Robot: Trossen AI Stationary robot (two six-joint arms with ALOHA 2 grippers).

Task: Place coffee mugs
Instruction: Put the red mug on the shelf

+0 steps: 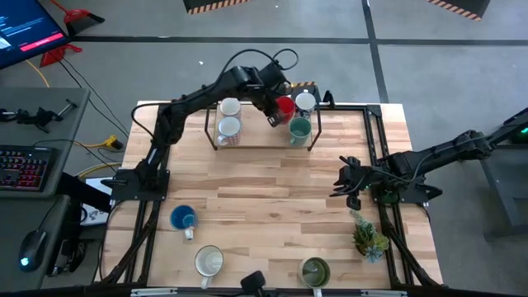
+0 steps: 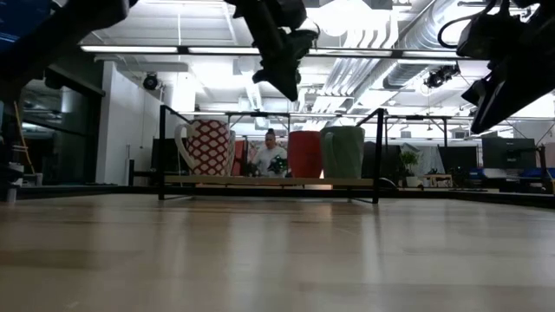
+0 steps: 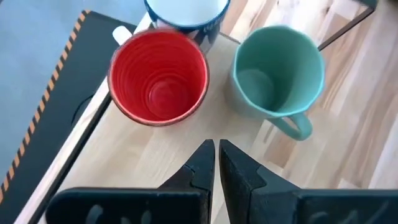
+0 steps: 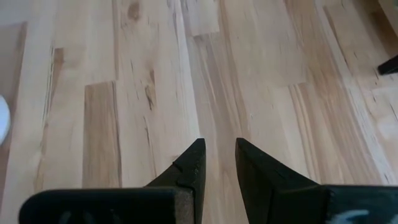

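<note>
My left gripper (image 3: pixel 216 163) hangs empty just above the red mug (image 3: pixel 158 76) on the rack (image 1: pixel 264 146), fingers pressed together. The teal mug (image 3: pixel 278 73) stands just beside the red mug and a white mug (image 1: pixel 305 101) behind it; a careless swing could knock either over the rack's back edge. Open table lies nearer me than the red mug, where my right gripper (image 4: pixel 217 165) waits, slightly parted, holding nothing.

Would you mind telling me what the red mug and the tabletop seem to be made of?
The red mug looks like glazed ceramic: faint concentric rings inside and a soft sheen. The tabletop appears to be light wood planks, with visible grain and board seams, matte finish.
</note>
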